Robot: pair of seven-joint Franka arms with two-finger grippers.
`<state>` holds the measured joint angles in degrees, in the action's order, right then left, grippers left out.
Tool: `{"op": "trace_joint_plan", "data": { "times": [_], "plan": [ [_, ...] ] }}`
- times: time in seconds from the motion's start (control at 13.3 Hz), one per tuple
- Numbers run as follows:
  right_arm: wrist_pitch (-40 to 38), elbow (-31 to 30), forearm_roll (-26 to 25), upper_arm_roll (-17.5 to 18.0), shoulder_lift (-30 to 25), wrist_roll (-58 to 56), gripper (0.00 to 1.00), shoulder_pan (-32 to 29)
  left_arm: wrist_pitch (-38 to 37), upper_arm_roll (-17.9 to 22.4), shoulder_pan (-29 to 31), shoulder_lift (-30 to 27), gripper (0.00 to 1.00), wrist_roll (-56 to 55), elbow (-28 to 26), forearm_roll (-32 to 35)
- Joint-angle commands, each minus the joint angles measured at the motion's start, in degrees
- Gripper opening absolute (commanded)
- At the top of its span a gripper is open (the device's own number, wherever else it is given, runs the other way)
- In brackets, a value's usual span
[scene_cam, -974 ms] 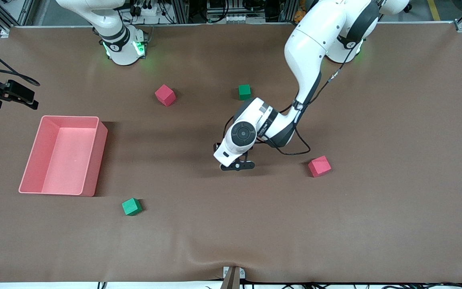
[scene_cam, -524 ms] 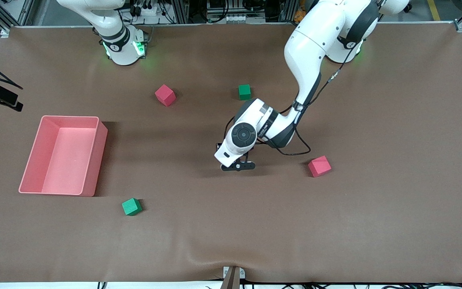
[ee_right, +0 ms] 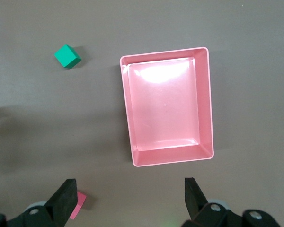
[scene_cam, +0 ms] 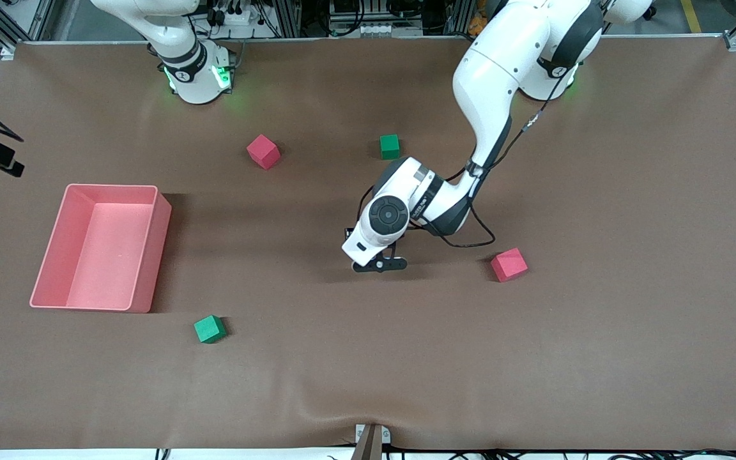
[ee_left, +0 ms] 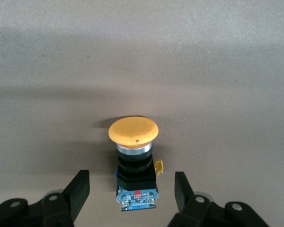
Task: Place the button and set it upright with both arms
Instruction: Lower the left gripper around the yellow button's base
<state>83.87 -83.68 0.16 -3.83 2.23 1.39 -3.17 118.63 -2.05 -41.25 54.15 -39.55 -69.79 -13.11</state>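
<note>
At the centre of the front view the left gripper (scene_cam: pixel 379 262) hung low over the matte brown table cover (scene_cam: pixel 598 332), its white, smooth-shelled arm reaching down from the upper right of the frame. In the left wrist view its two black fingers (ee_left: pixel 78 189) stood spread apart, released, one at each lower corner of the frame, with the button (ee_left: pixel 134 163) between them and touched by neither. The button stood in the lower middle of that frame: a round, domed orange cap with a dull finish, a thin silvery ring under it, a short ribbed black body, and a small blue block with a red spot at its end. It rested on the felt-like cover. In the front view the wrist hid it.

The right gripper (ee_right: pixel 128 201) waited at the left edge of the front view, high over the pink tray (scene_cam: pixel 151 255). Its black fingers showed wide apart at the bottom of the right wrist view, holding nothing. The tray was a glossy, rounded-corner rectangular box of pink plastic.

Four matte cubes lay scattered: a red cube (scene_cam: pixel 262 151) and a green cube (scene_cam: pixel 390 146) in the upper middle of the front view, another red cube (scene_cam: pixel 509 264) right of centre, another green cube (scene_cam: pixel 209 329) at lower left.
</note>
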Motion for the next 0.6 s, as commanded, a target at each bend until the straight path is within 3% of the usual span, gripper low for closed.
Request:
{"op": "trace_joint_plan", "data": {
  "times": [0.0, 0.37, 0.45, 0.52],
  "plan": [
    [-0.29, 0.79, 0.63, 0.58, -0.12, -0.07, 1.00, -0.79, -0.59, 0.55, -0.59, 0.17, 0.80, 0.70, 0.27, -0.08],
    [-0.03, 0.79, 0.64, 0.75, -0.03, -0.16, 1.00, -0.70, -0.59, 0.55, -0.76, 0.87, 0.72, 0.44, 0.27, -0.08],
    [-0.46, 0.79, 0.63, 0.67, -0.03, -0.16, 1.00, -0.87, -0.59, 0.55, -0.68, 0.87, 0.67, 0.44, 0.27, -0.08],
    [-0.64, 0.79, 0.72, 0.58, -0.03, -0.16, 1.00, -1.13, -0.59, 0.55, -0.76, 0.78, 0.55, 0.44, 0.27, 0.01]
  ]
}}
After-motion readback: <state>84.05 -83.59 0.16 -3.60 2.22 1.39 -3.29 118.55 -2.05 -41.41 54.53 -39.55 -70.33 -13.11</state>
